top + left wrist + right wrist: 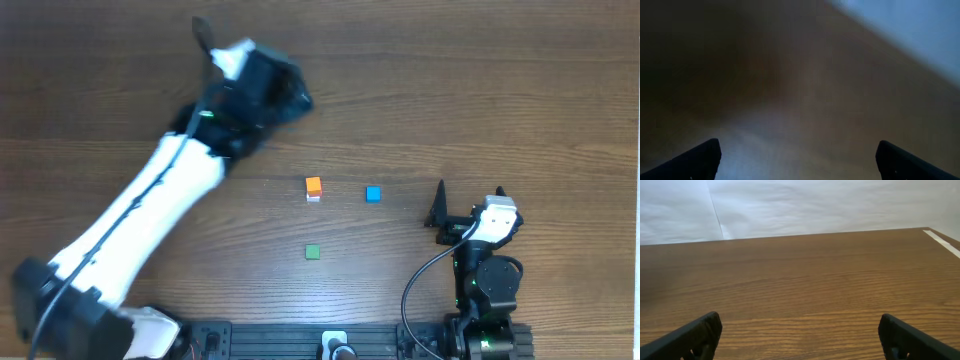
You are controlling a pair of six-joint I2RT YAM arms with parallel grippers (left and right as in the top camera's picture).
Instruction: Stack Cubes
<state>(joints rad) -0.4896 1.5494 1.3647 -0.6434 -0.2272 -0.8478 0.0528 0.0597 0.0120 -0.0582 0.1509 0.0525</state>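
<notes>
An orange cube (313, 185) lies mid-table, with a small pale piece showing at its near edge. A blue cube (373, 193) sits just right of it, and a green cube (312, 252) lies nearer the arm bases. My left gripper (207, 38) is far off at the back left, away from all the cubes. In its own wrist view the left gripper (797, 162) is open and holds nothing, high over blurred wood. My right gripper (440, 205) rests open right of the blue cube, and nothing sits between the right gripper (800, 337) fingers.
The brown wooden table (520, 90) spreads wide around the cubes. A white wall (830, 205) stands behind the table's far edge in the right wrist view. The left arm's white link (150, 215) lies diagonally across the left side.
</notes>
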